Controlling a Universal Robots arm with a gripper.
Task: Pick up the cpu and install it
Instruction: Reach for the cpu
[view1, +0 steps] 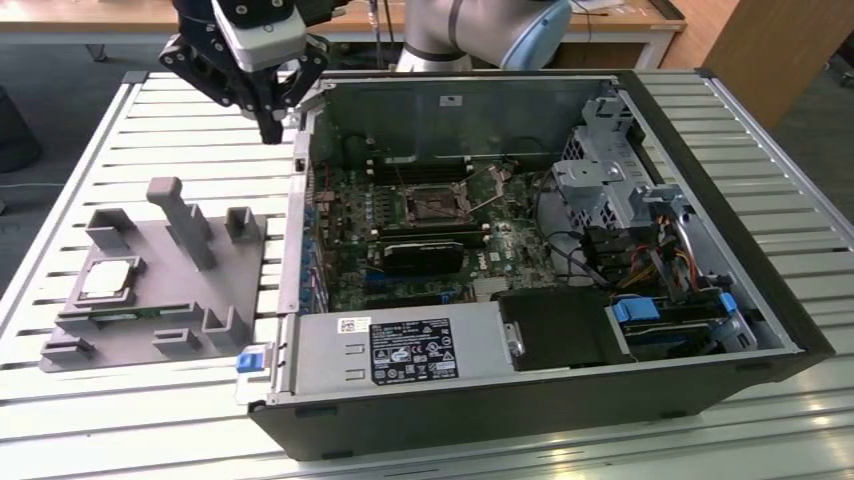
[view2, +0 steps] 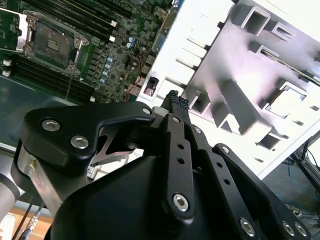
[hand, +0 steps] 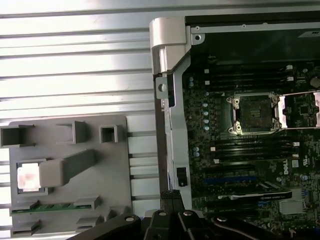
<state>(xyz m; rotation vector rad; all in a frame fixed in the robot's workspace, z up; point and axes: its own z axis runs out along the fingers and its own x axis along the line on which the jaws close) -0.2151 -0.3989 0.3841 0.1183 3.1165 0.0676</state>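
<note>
Nothing of the task is done yet, as far as I can see. The cpu (view1: 107, 280) lies flat in its pocket on the grey tray (view1: 260, 280), out on the table (view1: 160, 130) to the exterior view's left of the case (view1: 747, 200). A memory stick (hand: 52, 206) sits in a slot near it. The socket (view1: 434, 207) on the board is bare, its frame (hand: 300, 111) flipped open.

The gripper (view1: 274, 128) hangs over the table slats just beside the case's far corner, well apart from the cpu. Its fingers are pinched together with nothing between them. Pick-up, carry and seating are all left, I'd say.

Room above the tray is open, but a tall post (view1: 183, 222) stands right beside the cpu, with lower blocks around the tray's edges. The case wall (view1: 299, 230) rises between tray and socket. Inside, memory slots flank the socket closely and the raised frame stands at one side.
</note>
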